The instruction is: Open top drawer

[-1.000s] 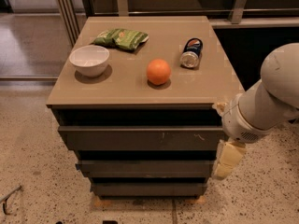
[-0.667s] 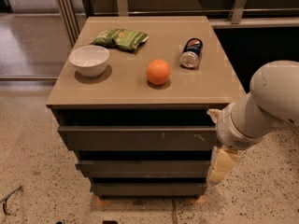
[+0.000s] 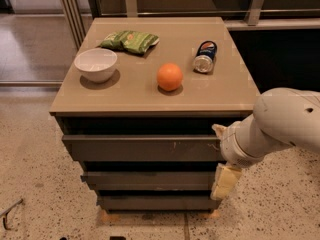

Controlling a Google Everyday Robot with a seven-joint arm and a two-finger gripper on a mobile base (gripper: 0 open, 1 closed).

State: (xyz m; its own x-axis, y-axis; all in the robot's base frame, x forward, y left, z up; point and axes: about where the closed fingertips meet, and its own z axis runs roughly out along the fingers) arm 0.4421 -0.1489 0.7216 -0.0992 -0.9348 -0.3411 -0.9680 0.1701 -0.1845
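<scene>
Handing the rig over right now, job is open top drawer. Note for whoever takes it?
Hand: at the right end of the top drawer front, beside the cabinet. It is open.
Top drawer: does not look pulled out.
Done: approach only.
Left: catch the front's edge and pull it out.
On top: bowl, orange, can.

At top drawer (image 3: 142, 148) rt end: claw (image 3: 222, 156)

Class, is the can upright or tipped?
Tipped: the can lies on its side. The gripper sits by the right end of the top drawer.
</scene>
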